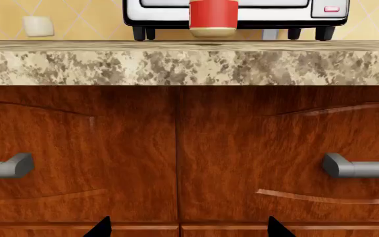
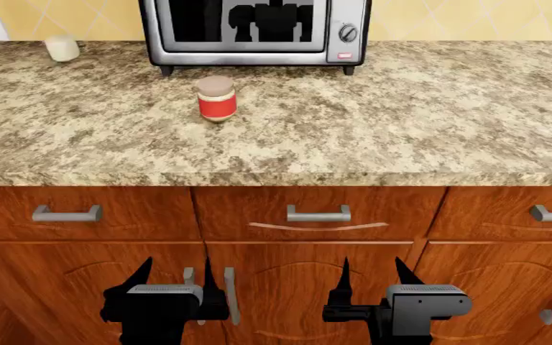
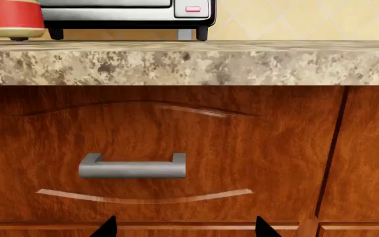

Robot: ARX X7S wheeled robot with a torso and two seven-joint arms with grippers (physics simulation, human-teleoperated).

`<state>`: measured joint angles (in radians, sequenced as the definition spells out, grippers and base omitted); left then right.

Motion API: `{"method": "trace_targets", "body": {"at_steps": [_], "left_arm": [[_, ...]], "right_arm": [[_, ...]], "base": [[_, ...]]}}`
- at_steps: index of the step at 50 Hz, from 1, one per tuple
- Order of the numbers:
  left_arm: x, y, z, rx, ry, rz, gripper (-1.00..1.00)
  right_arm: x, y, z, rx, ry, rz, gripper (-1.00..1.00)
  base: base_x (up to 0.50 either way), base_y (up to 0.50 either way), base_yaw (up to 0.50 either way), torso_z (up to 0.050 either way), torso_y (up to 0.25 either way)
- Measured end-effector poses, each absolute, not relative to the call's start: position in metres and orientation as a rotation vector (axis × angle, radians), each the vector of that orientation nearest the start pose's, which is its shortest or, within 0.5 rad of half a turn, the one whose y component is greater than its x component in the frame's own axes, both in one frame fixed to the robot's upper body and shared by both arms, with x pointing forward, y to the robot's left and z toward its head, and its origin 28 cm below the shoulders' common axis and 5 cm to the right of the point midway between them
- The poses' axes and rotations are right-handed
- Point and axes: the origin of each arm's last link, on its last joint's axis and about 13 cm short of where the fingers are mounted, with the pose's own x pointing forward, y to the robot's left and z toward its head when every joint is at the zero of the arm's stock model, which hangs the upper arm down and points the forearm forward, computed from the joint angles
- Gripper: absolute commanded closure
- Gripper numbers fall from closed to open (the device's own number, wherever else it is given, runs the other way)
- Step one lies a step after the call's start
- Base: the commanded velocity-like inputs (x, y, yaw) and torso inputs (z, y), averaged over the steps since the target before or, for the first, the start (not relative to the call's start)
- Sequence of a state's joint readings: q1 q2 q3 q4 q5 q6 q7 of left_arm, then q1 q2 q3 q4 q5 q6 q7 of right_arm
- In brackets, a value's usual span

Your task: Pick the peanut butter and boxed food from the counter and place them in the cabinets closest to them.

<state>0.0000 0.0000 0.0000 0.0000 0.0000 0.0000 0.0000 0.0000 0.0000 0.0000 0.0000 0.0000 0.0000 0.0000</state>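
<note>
Standing upright on counter point(image 2: 401, 136), peanut butter point(image 2: 216, 99), label direction unclear

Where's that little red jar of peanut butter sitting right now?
In the head view, the peanut butter stands upright on the counter, left of centre, just in front of the toaster oven. Both grippers hang below it, by the drawer fronts.

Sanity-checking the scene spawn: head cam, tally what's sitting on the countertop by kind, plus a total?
Silver toaster oven with black glass door: 1
Small squat peanut butter jar with red label and tan lid: 1
Small cream-white cylinder: 1
Boxed food: 0 in view
Total on the speckled granite counter: 3
</note>
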Motion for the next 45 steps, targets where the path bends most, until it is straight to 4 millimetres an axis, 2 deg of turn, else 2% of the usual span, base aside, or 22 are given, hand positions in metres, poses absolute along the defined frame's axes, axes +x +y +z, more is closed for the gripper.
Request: {"method": "trace_targets", "body": {"at_steps": [7,45], "left_arm": [[0.2105,0.2053,0.0131,-0.001,0.001,-0.002,-1.00],[0.2101,0.2041,0.0133,0.019,-0.002,-0.026,-1.00]], "right_arm": [[0.2105,-0.0964,0.0131,0.000,-0.002,-0.002,-1.00],[0.2103,-0.0965,0.0137,0.009,-0.012,-0.005,-1.00]], "base": [[0.00,0.00,0.00,0.005,0.000],[0.00,0.00,0.00,0.050,0.000]]}}
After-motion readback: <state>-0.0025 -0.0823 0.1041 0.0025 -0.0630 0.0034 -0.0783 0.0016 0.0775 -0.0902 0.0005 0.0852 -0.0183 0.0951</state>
